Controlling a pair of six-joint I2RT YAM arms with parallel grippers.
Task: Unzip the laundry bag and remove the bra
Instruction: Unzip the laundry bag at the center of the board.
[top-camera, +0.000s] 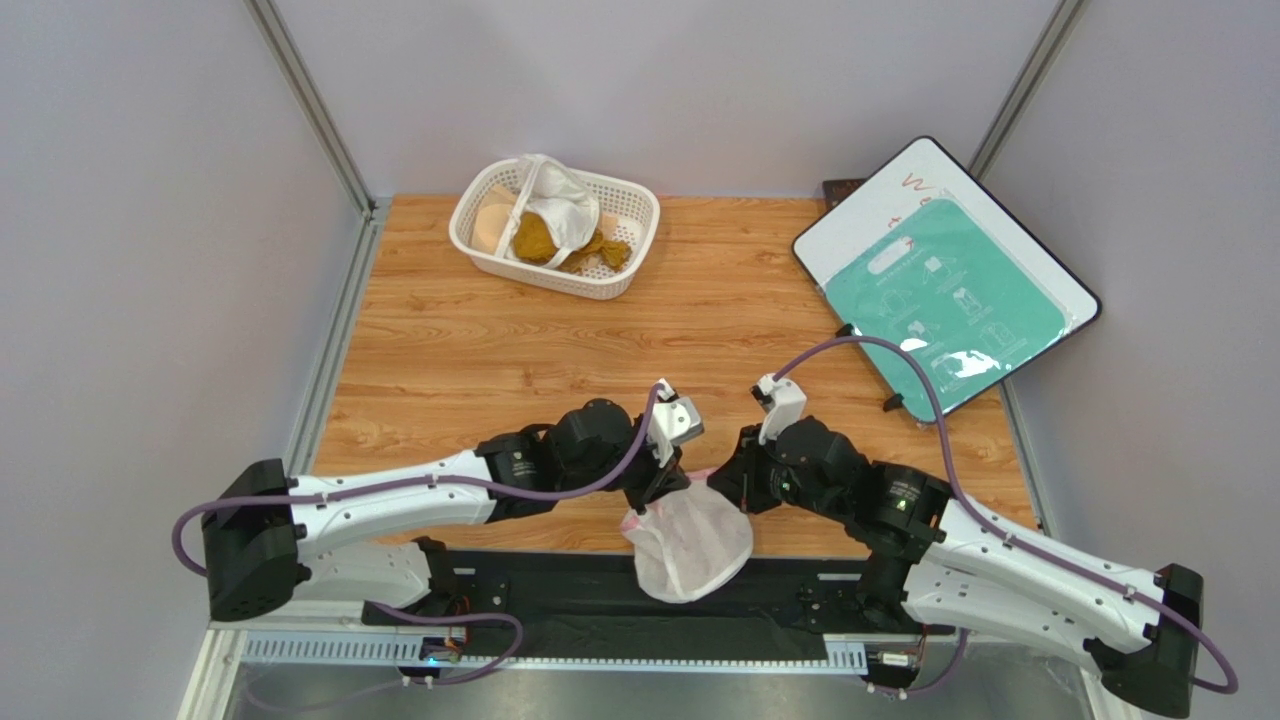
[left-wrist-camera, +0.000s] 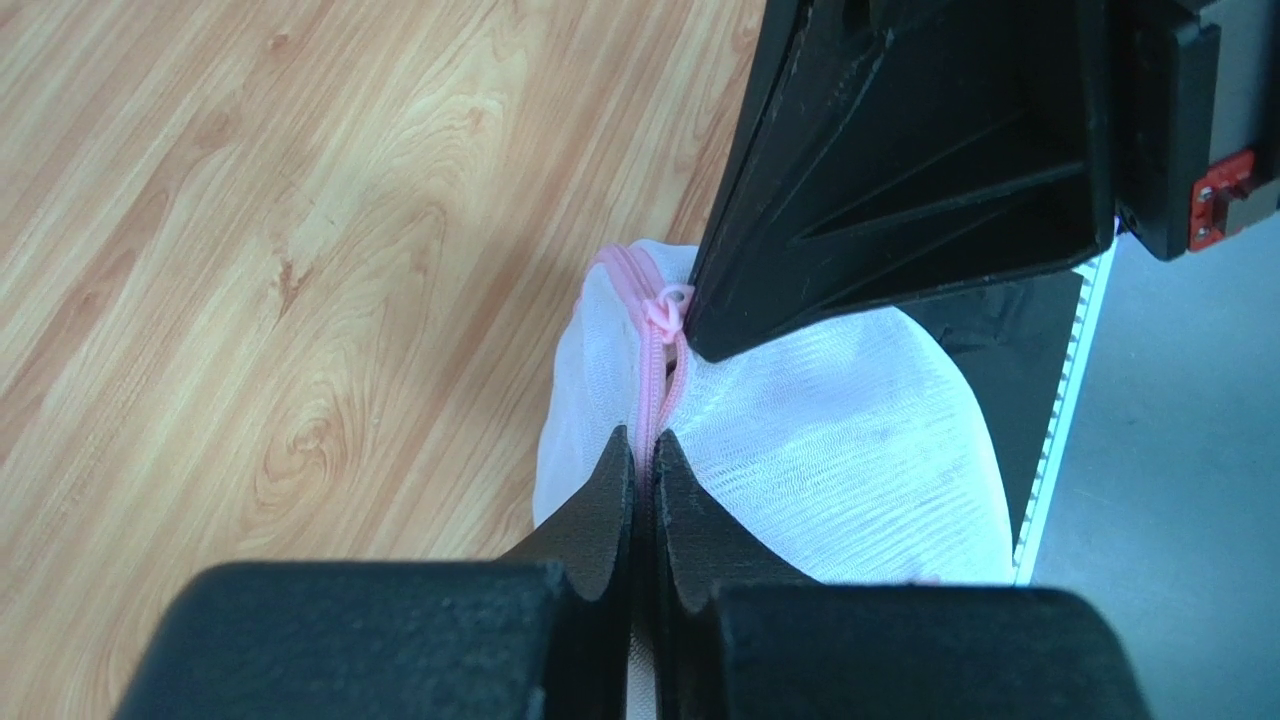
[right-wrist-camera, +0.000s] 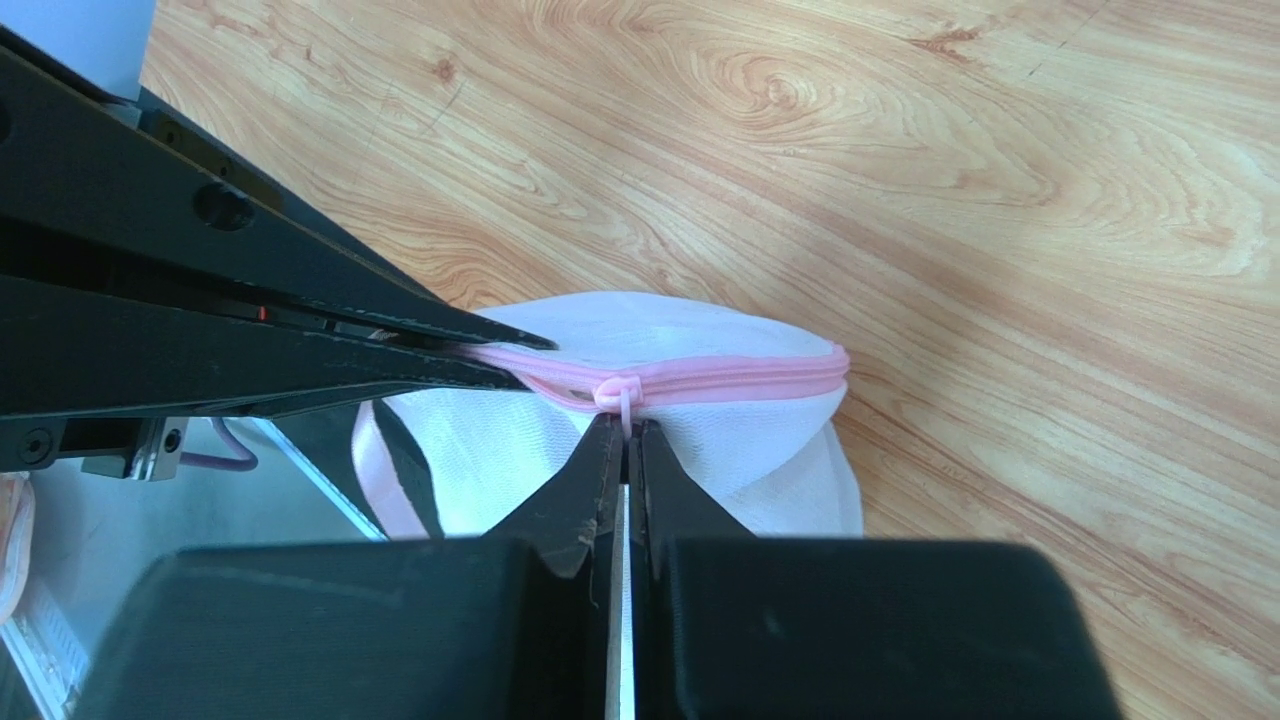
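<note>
- Left wrist view: my left claw (left-wrist-camera: 643, 446) was clenched on the laundry bag's (left-wrist-camera: 842, 450) pink trim (left-wrist-camera: 651, 383)
- My right claw (right-wrist-camera: 627, 431) pinched the zipper pull (right-wrist-camera: 619, 396); I judged it best drawn along the trim, away from that anchor

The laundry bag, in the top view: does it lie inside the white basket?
No: the laundry bag is at the near edge of the table, and the basket stands far from it at the back.

Left hand (left-wrist-camera: 643, 455) tight on laundry bag (left-wrist-camera: 842, 435) zipper (left-wrist-camera: 649, 393)
</note>
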